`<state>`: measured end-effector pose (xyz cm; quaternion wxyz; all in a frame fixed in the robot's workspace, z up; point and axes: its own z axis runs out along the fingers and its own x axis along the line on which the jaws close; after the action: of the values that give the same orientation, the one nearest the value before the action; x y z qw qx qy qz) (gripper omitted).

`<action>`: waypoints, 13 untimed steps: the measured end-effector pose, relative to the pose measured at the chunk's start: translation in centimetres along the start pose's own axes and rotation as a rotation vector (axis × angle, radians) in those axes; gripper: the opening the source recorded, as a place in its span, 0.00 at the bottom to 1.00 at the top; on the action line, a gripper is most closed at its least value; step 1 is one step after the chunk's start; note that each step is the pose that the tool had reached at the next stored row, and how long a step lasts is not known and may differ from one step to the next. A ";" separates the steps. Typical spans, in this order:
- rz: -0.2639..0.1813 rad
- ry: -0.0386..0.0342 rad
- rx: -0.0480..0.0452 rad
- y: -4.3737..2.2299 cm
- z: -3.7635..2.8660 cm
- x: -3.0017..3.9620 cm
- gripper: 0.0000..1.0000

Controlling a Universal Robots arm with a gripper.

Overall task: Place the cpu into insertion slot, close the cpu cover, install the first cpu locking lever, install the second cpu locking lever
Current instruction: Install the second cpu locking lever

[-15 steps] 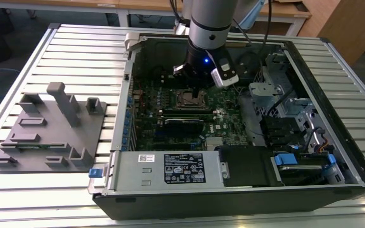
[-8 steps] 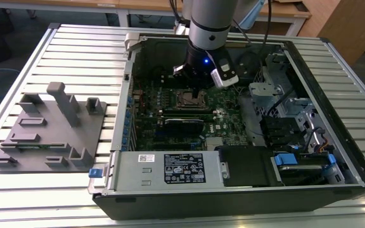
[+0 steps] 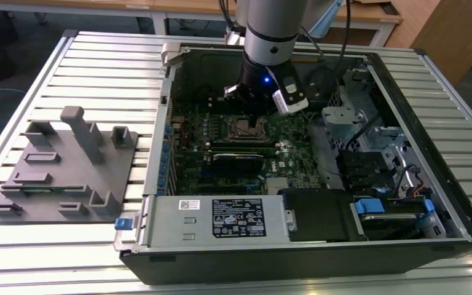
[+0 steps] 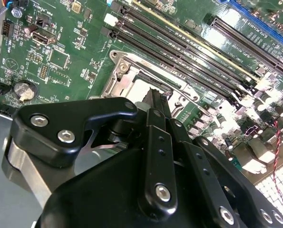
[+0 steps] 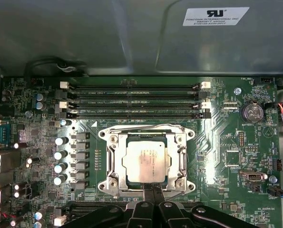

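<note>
Open computer case [image 3: 432, 141] lying on its side on a slatted metal table [image 3: 105, 74]; within it, the green motherboard [image 3: 219, 123], a power supply [image 3: 211, 218] along the near wall, and drive cages at the exterior view's right. Grey moulded fixture [image 3: 59, 169] on the table outside the case, at the exterior view's left. Arm reaching down into the case, gripper [image 5: 152, 190] poised at the edge of the insertion slot [image 5: 146, 161]; its two fingers [image 4: 155, 102] pressed together with no visible gap, clenched on nothing. The cpu [image 5: 146, 160] lies flat in the insertion slot, its silver-grey top exposed through the square window of the cpu cover [image 5: 117, 159]; the cover lies down over the socket, framing the chip. Long black memory slots [image 5: 134, 100] run beside the socket on the side away from the gripper; a round coin cell [image 5: 250, 111] sits further off on the board.
</note>
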<state>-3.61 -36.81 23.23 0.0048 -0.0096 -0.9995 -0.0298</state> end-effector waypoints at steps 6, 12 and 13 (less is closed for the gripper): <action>0.000 -0.0006 0.0027 -0.06 0.20 0.04 0.10; 0.000 -0.0023 0.0026 -0.31 0.27 0.33 0.10; 0.000 -0.0027 0.0025 -0.33 0.29 0.40 0.10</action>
<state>-4.02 -37.12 22.92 0.0035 -0.0096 -0.9995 -0.0285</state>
